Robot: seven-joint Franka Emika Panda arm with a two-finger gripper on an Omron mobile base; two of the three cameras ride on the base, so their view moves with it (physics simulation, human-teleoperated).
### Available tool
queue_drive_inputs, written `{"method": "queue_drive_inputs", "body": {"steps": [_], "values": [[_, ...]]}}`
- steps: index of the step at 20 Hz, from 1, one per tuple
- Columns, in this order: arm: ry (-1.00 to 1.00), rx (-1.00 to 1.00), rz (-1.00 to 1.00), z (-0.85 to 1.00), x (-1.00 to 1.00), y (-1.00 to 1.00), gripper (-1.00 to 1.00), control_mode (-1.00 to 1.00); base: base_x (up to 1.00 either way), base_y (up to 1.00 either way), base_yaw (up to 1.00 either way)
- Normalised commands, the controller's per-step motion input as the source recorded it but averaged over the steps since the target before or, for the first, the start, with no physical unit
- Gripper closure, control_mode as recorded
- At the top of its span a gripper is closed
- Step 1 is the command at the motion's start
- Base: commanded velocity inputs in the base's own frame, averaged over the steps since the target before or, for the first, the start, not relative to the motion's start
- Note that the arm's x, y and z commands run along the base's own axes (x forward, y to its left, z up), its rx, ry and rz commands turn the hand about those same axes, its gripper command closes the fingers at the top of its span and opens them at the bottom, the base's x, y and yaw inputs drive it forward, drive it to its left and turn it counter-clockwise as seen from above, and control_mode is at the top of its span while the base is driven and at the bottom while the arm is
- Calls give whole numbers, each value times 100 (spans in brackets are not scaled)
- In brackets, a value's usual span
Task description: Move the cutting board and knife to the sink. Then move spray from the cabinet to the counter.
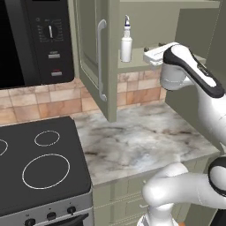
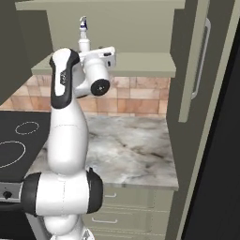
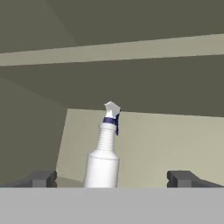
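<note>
Reaching into the open cabinet (image 1: 112, 66), the gripper (image 3: 111, 179) has its fingers (image 3: 41, 178) spread wide, holding nothing; in the left base view their dark tips show past the white hand. The spray (image 1: 126, 44) stands upright on the cabinet shelf, between and beyond the fingertips, its base cut off in the hand view. In the right base view the arm covers its lower body. Left to right: glossy black stovetop (image 1: 39, 163) with white rings, marbled grey-white stone counter (image 1: 141, 141), smooth white bottle with ribbed neck.
</note>
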Motion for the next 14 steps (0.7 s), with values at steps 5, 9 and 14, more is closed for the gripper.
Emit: {"method": "queue_drive_inputs", "body": {"steps": [5,9,14], "values": [[6,0,10,40,36,1,-100,-100,0,0,0],[7,0,7,30,38,6,-100,-100,0,0,0],[5,0,2,36,19,6,-100,-100,0,0,0]]}}
